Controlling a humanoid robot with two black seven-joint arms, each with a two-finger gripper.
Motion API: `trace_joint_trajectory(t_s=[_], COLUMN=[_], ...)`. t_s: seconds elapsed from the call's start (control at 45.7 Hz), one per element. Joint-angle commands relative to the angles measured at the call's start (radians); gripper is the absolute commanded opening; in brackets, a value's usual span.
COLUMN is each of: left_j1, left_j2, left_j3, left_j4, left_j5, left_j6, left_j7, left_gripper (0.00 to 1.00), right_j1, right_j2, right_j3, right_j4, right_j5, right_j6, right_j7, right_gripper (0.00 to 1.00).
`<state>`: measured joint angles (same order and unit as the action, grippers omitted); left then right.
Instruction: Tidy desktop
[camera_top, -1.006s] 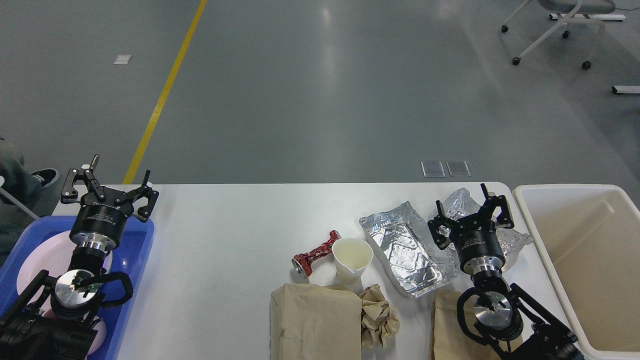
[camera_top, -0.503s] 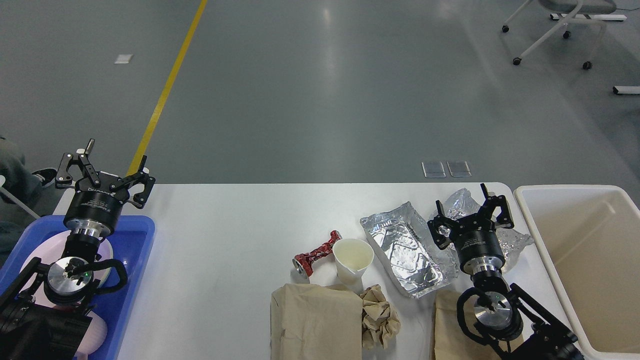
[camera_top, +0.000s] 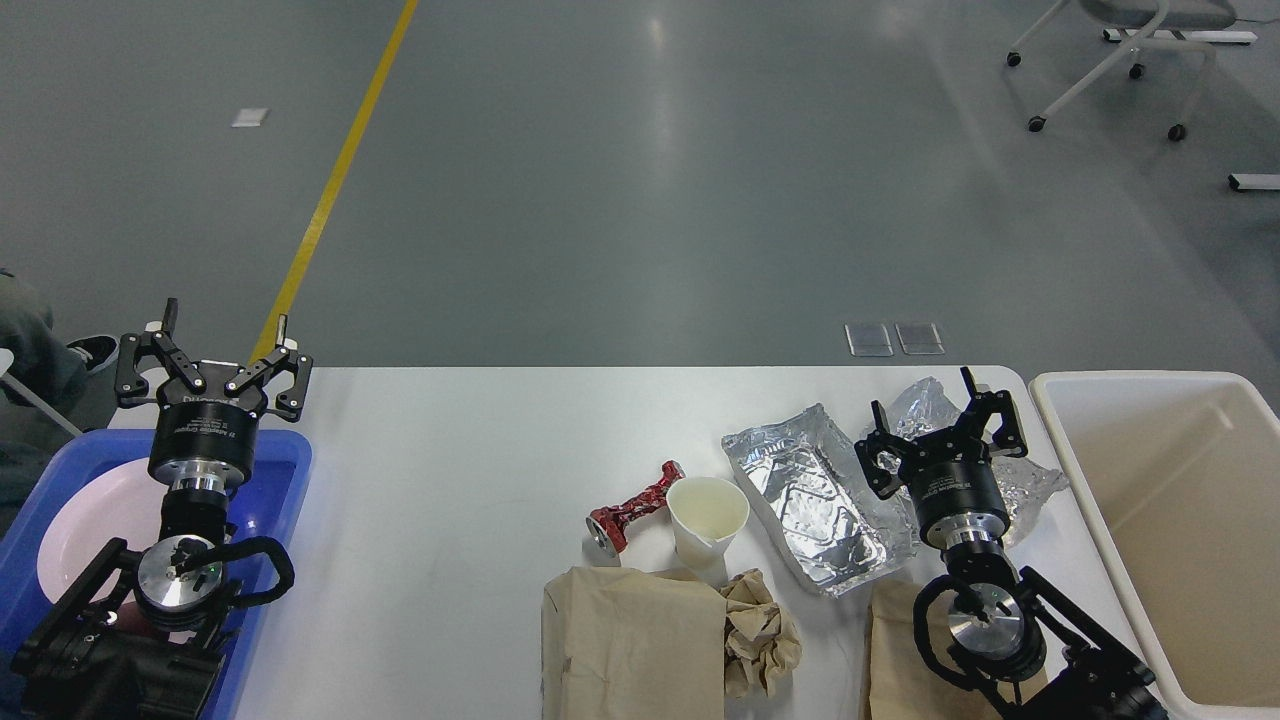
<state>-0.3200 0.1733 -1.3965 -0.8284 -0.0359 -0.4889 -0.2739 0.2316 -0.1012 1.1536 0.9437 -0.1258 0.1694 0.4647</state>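
The white desktop (camera_top: 450, 470) fills the lower half of the head view. On it lie a crushed red can (camera_top: 632, 507), a white paper cup (camera_top: 706, 520), a foil tray (camera_top: 815, 495), crumpled foil (camera_top: 1020, 478), a brown paper bag (camera_top: 628, 645), a crumpled brown paper ball (camera_top: 758, 640) and another brown bag (camera_top: 895, 655). My left gripper (camera_top: 222, 345) hovers open and empty above the far end of the blue tray (camera_top: 285, 480). My right gripper (camera_top: 940, 410) stands open and empty over the crumpled foil.
A pale plate (camera_top: 85, 525) lies in the blue tray at the left edge. A beige bin (camera_top: 1175, 520) stands at the desktop's right end. A wheeled chair (camera_top: 1110, 60) is on the grey floor beyond, and a person's shoe (camera_top: 85, 352) shows at far left.
My left gripper has risen a little over the blue tray's far end, staying open. The right arm has not moved.
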Motion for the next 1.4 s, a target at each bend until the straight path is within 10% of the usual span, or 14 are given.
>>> trace_joint_trajectory(t_s=[0.0, 0.284, 1.378], left_j1=[0.025, 0.038, -0.024], left_j2=[-0.014, -0.012, -0.037], left_j3=[0.016, 0.053, 0.030], left_j4=[0.012, 0.005, 0.118], left_j5=[0.004, -0.001, -0.088], left_j6=[-0.002, -0.007, -0.082], left_j7=[0.001, 0.120, 0.058], left_gripper=[0.96, 0.96, 0.96], right_j1=[0.000, 0.000, 0.000], right_j2=[0.000, 0.000, -0.002], right_j3=[0.000, 0.000, 0.000], right_j4=[0.000, 0.000, 0.000], right_j5=[0.000, 0.000, 0.000], right_j6=[0.001, 0.001, 0.001], right_j7=[0.000, 0.000, 0.000], right_gripper=[1.00, 1.00, 1.00])
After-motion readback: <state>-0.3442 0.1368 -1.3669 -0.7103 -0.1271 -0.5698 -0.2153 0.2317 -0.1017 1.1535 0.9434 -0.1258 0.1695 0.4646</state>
